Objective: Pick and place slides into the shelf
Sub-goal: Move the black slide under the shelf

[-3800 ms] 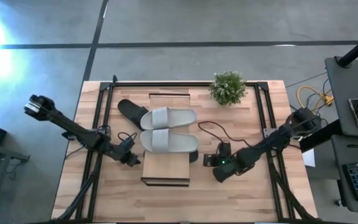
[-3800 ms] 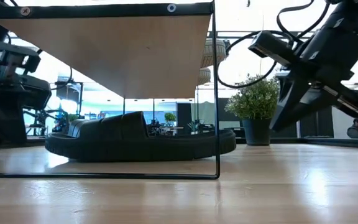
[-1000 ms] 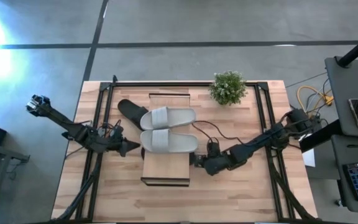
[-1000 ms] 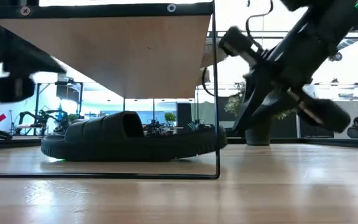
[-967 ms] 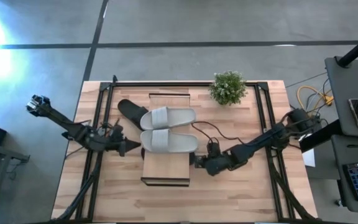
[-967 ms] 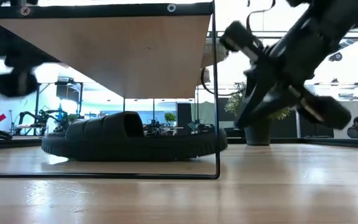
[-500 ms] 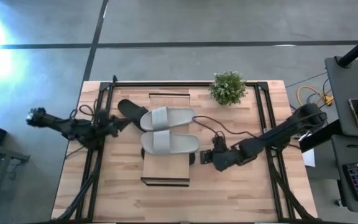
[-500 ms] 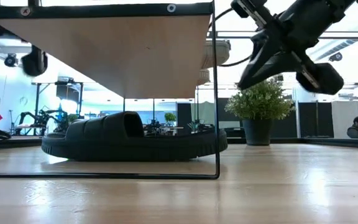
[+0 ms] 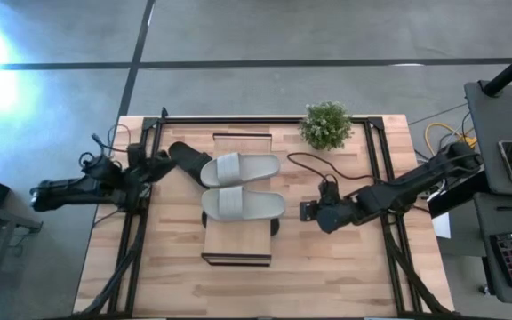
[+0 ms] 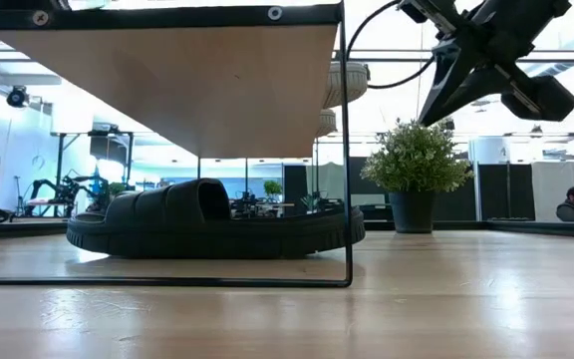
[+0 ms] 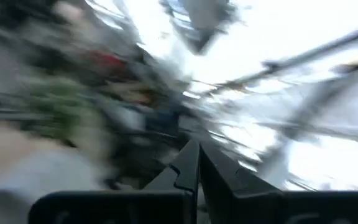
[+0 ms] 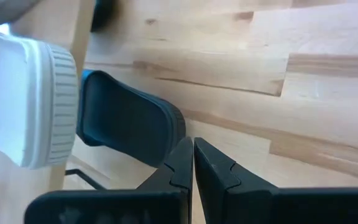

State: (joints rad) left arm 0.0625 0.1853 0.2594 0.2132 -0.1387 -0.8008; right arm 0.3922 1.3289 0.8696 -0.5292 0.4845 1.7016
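Two light grey slides (image 9: 241, 185) lie side by side on the plank top of the shelf (image 9: 238, 240), which stands mid-tabletop (image 9: 327, 267). One black slide (image 10: 212, 219) sits under the plank, its end poking out on the right; another black slide (image 9: 185, 158) lies beside the shelf's far left corner. The right tool (image 9: 309, 212), fingers pressed together and empty, hovers just right of the shelf near the protruding black end. The left tool (image 9: 163, 160), also pinched closed and empty, is raised high above the tabletop.
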